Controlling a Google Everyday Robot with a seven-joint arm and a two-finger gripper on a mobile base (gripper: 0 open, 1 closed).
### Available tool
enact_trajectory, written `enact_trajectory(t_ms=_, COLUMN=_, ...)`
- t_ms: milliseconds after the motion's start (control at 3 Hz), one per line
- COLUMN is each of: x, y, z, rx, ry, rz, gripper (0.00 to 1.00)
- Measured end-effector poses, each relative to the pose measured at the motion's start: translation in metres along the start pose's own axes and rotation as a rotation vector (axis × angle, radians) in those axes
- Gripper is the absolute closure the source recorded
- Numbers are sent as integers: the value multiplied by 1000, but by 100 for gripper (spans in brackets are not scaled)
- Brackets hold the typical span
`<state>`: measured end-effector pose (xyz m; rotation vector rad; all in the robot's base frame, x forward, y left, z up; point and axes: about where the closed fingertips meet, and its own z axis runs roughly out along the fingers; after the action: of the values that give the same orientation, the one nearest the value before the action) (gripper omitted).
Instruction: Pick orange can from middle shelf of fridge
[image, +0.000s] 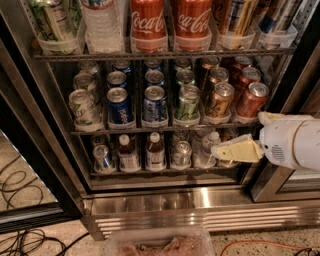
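Observation:
The orange can (219, 102) stands upright at the front of its lane on the middle shelf (150, 128) of the fridge (200, 206), with more orange cans lined up behind it. Red cans (251, 99) are to its right and pale green cans (187, 102) to its left. My gripper (223, 150), pale yellow on a white arm (292, 143), is at the right. It points left, in front of the lower rack, below and slightly right of the orange can, and holds nothing that I can see.
Tall drinks, two of them Coca-Cola, fill the rack above. Small bottles (155, 151) and cans fill the rack below. Blue cans (120, 105) and pale cans (84, 107) are further left. The open door frame (30, 145) is at left, cables (15, 187) on the floor, a clear plastic tub (160, 242) at the bottom.

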<state>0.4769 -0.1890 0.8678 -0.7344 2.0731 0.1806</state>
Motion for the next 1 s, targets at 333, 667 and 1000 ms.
enact_trajectory(t_ms=333, x=23, y=-5, z=23, rx=49, ry=-93, rz=64, gripper=37)
enact_trajectory(t_ms=667, x=44, y=-36, z=37, rx=141, ry=-203, rz=159, gripper=48)
enact_trajectory(t_ms=1000, x=85, y=-68, z=41, rx=264, ry=-260, rz=138, gripper=48)
